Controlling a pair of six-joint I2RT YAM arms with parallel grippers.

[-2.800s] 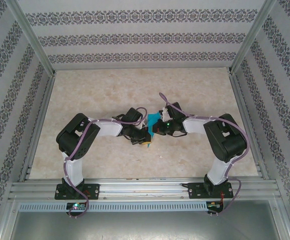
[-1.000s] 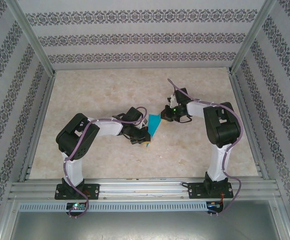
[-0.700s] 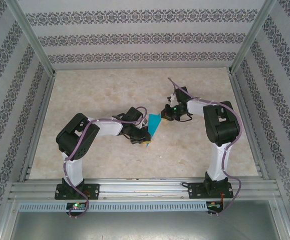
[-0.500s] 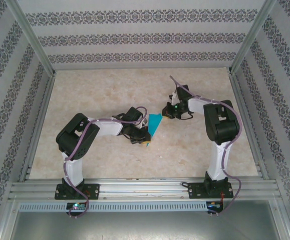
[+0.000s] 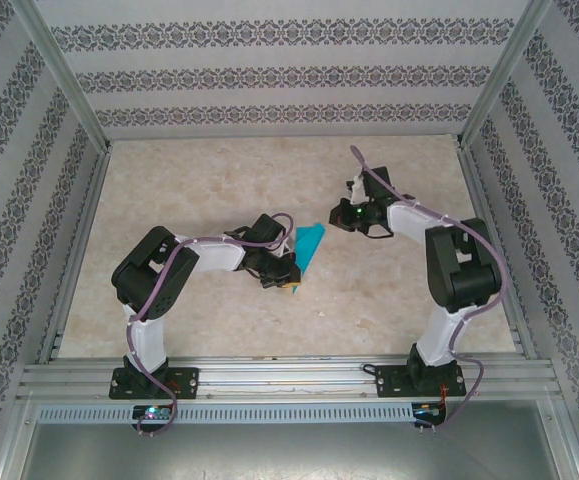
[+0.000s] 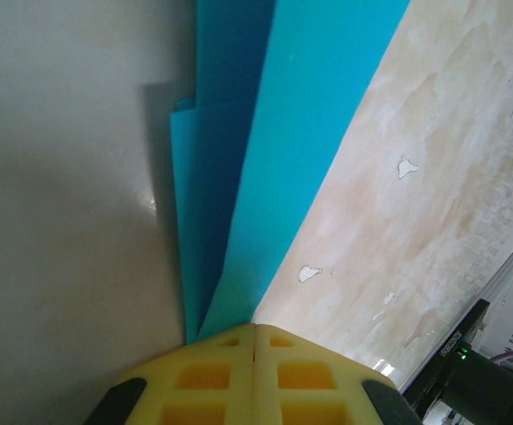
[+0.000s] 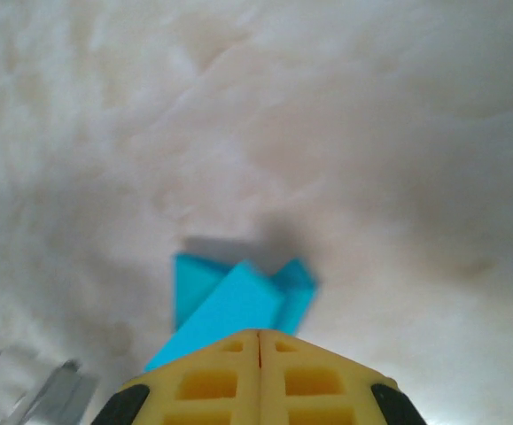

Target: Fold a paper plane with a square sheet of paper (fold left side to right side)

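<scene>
Late creasing step. We see the plane (image 5: 309, 248) flat on the counter (image 5: 199, 180), with the left tool (image 5: 290, 287) shut at its near tip. The right tool (image 5: 335, 218) is shut and empty nearby. Next, we judge, comes pressing the crease.

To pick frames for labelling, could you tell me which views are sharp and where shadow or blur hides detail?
Top external: even light, sharp, the paper crisp. Left wrist: paper edges sharp, but the table beside it is grey, shadowed, with a glare spot. Right wrist: soft throughout; paper blurred, shadow behind it.
</scene>
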